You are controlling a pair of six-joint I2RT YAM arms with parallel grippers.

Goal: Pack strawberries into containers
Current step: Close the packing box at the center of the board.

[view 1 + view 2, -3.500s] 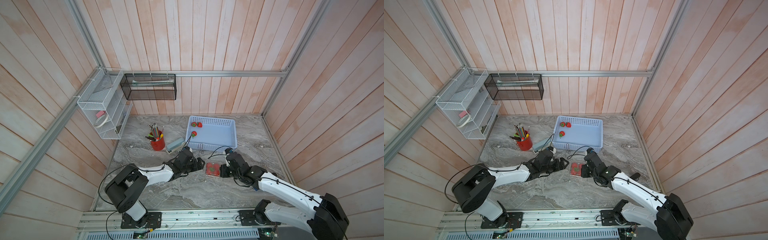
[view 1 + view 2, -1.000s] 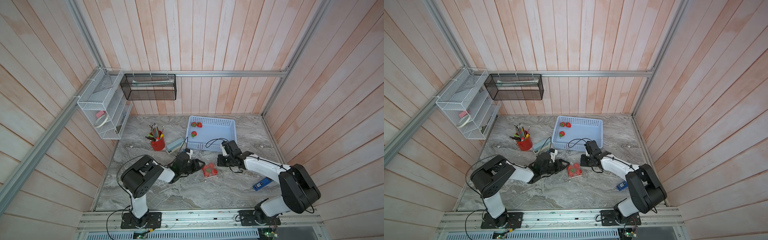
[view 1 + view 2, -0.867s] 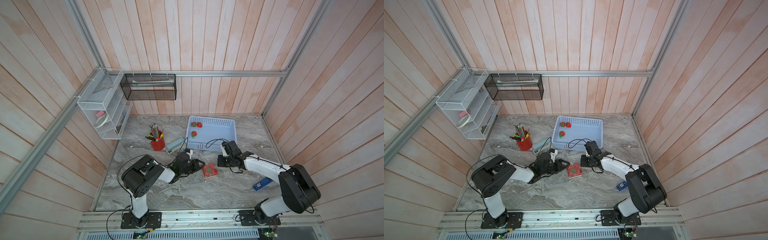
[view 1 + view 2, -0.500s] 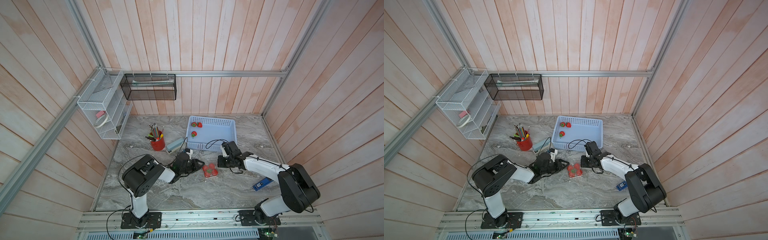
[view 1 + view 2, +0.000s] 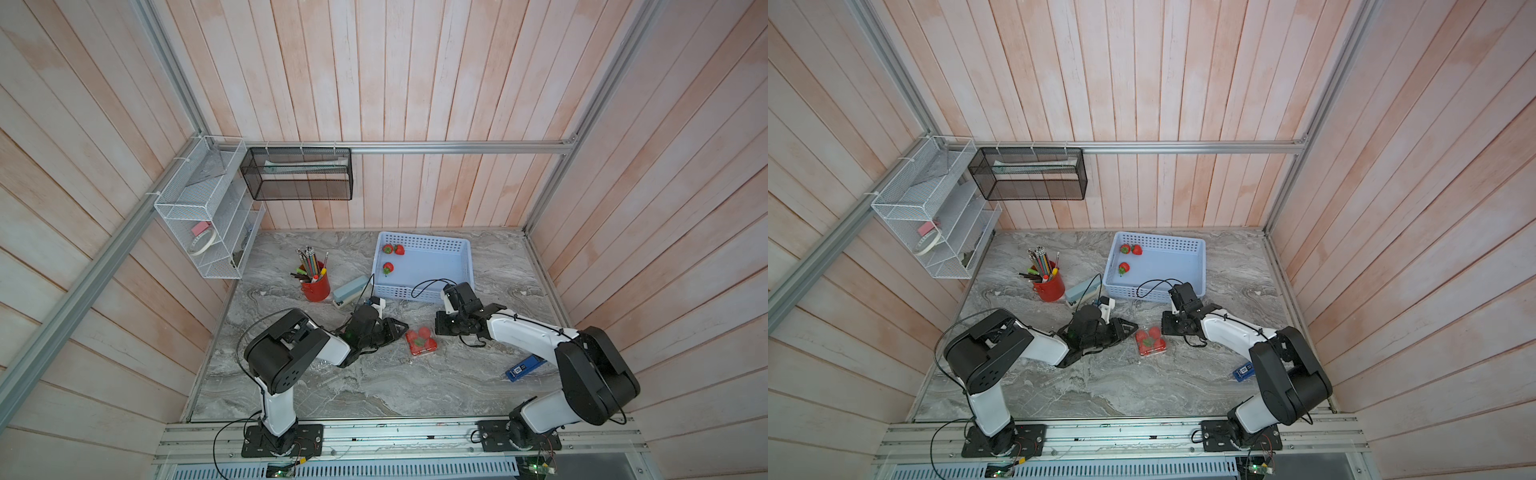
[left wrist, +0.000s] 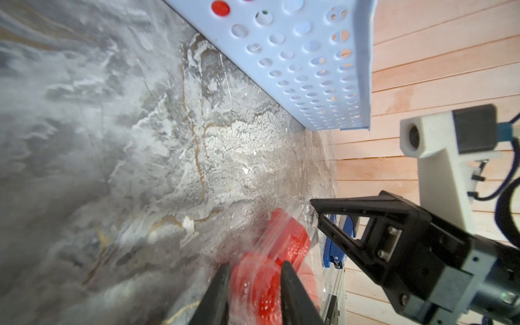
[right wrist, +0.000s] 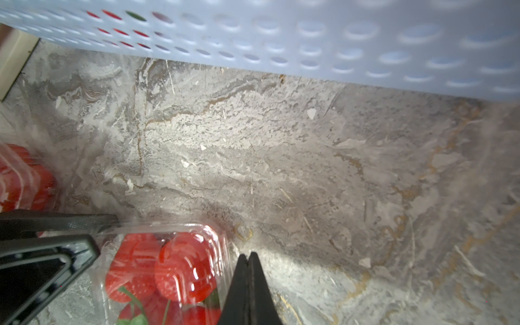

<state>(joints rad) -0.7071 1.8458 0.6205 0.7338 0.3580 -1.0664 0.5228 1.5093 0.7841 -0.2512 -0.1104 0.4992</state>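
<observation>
Plank walls (image 5: 415,83) of pale wood close the cell on three sides. The grey marbled table (image 5: 374,386) fills the lower middle of both top views.

Largest item on it is the light-blue perforated basket (image 5: 395,291), upper centre of the table. Three loose strawberries (image 5: 387,268) lie in its upper-left corner. I judge these to be stock not yet packed.

Both arms reach in low from the bottom rail, so their tips meet at one clear container (image 5: 421,343). It sits mid-table, just below the basket's front wall, between the two pincers.

Left pincer (image 6: 254,266): at the bottom centre of its wrist view the fingers stand narrowed, with clear plastic and red between them. That view is blurred, so this is probably a pinch on the container's near edge; how firm it is I cannot tell. Likely reason: to anchor a light box that would skate on the smooth marble.

Right pincer (image 7: 249,257): jaws pressed fully together, nothing between them. The tip is just beside the container's side wall, touching or nearly so. I judge it a closed-finger brace, set opposite the left pinch.

The packed strawberries (image 7: 183,267), about four, are glossy with green caps, and the lid looks down over them.

Risk: thin plastic flexes, so a hard squeeze could bruise the fruit.
</observation>
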